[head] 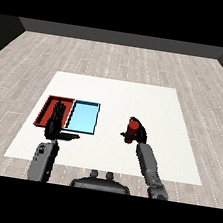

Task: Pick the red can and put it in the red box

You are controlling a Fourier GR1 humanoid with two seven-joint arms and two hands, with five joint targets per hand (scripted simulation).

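A red can stands upright on the white table, right of the trays, and my right hand is curled round it from the right side. The red tray lies at the table's left, with the light blue tray right beside it. My left hand hovers over the red tray's near right part with its fingers straight and its thumb stretched out to the right. It holds nothing and hides part of the red tray.
The white table stretches between the trays and the can. Its near edge runs beneath my forearms. Grey wooden floor surrounds the table on all sides.
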